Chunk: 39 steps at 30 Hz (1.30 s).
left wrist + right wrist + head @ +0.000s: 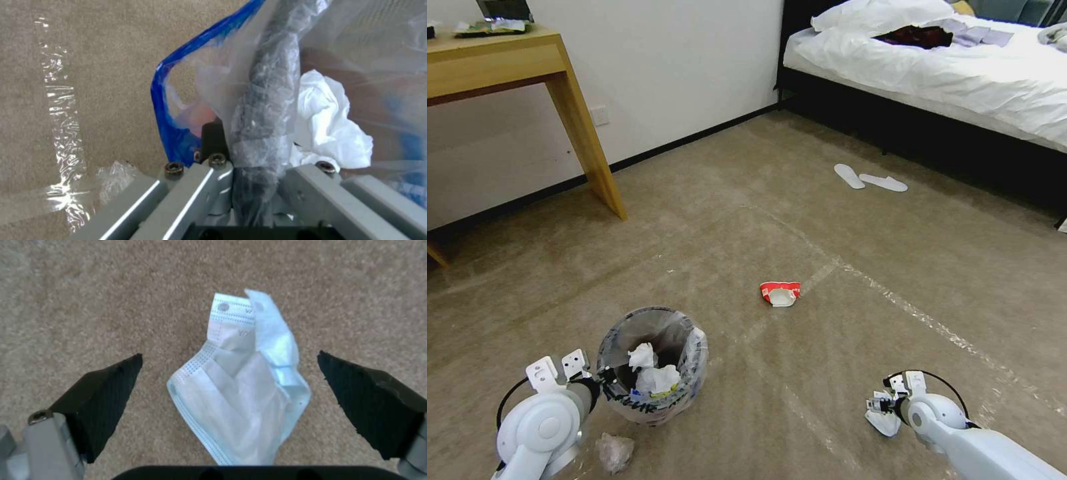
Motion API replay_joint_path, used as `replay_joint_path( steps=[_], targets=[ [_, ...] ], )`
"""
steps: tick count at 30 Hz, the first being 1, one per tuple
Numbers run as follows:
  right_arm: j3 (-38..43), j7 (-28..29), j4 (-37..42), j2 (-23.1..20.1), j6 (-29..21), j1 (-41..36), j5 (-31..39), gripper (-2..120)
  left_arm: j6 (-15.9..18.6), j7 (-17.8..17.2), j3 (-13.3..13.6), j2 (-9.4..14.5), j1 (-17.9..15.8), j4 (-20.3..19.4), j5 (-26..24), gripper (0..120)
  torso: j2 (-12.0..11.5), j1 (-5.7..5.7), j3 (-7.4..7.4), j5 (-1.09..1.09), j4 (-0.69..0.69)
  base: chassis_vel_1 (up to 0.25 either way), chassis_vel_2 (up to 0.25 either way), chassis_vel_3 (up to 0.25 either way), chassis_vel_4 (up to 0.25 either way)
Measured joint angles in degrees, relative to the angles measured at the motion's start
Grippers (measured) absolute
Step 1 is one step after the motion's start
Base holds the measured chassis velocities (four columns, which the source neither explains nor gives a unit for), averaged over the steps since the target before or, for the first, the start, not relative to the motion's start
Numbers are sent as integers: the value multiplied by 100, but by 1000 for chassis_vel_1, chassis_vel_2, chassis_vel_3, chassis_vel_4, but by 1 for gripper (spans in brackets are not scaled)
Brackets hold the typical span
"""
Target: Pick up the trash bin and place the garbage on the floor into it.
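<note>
The trash bin (652, 365), lined with a crinkled clear bag with black lettering, is at the lower left with white tissues inside. My left gripper (602, 381) is shut on its near rim; the left wrist view shows the bag-wrapped rim (262, 100) pinched between the jaws and a tissue (331, 131) inside. My right gripper (882, 405) hangs open just above a folded pale-blue face mask (242, 383), which lies flat on the carpet between the black pads (106, 390). A crushed red-white paper bowl (780, 293) lies on the floor mid-view.
A crumpled clear plastic wad (615, 452) lies by my left arm. A wooden desk (507, 60) stands at the far left, a bed (947, 73) at the far right, with white slippers (870, 179) before it. Shiny tape strips (894, 293) cross the carpet.
</note>
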Motion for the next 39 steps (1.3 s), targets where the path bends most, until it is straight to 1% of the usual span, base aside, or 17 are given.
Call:
replay_joint_path(
  steps=[4,22,24,25,27,28,29,30,31,33,34,37,38,39],
  targets=[
    [4,-74,-304,146,75,120,-129,100,-4,0,-30,18,15,-12,-6,0,0,0,0,1,1,0,0,0,0],
    [90,-152,-888,401,175,273,-254,99,-10,6,-84,22,69,-74,-7,0,0,0,0,0,1,0,0,0,0],
    [131,-196,-1039,444,185,281,-264,88,-17,13,-105,29,75,-79,-10,0,0,0,0,-1,0,0,0,0,0],
    [131,-196,-1039,444,185,281,-264,88,-17,13,-105,29,75,-79,-10,0,0,0,0,-1,0,0,0,0,0],
    [172,-213,-1106,490,191,293,-264,80,-30,15,-109,41,69,-79,-15,0,0,0,0,0,0,0,0,0,0],
    [195,-221,-1163,530,213,300,-272,74,-32,16,-106,42,64,-79,-15,0,0,0,0,0,1,0,0,0,0],
    [195,-221,-1163,530,213,300,-272,74,-32,16,-106,42,64,-79,-15,0,0,0,0,0,1,0,0,0,0],
    [207,-227,-1177,548,218,300,-272,69,-33,16,-102,42,62,-80,-15,0,0,0,0,1,1,0,0,0,0],
    [207,-227,-1177,548,218,300,-272,69,-33,16,-102,42,62,-80,-15,0,0,0,0,1,1,0,0,0,0],
    [250,-244,-1169,567,246,278,-274,57,-34,18,-97,45,60,-84,-18,0,0,0,0,0,1,0,0,0,0],
    [250,-244,-1169,567,246,278,-274,57,-34,18,-97,45,60,-84,-18,0,0,0,0,0,1,0,0,0,0],
    [288,-244,-1163,591,286,263,-281,40,-39,21,-94,65,47,-84,-24,0,0,0,0,0,1,0,0,0,0],
    [288,-244,-1163,591,286,263,-281,40,-39,21,-94,65,47,-84,-24,0,0,0,0,0,1,0,0,0,0],
    [303,-245,-1144,591,293,251,-279,36,-39,21,-94,71,42,-84,-31,0,0,0,0,0,1,0,0,0,0]
  ],
)
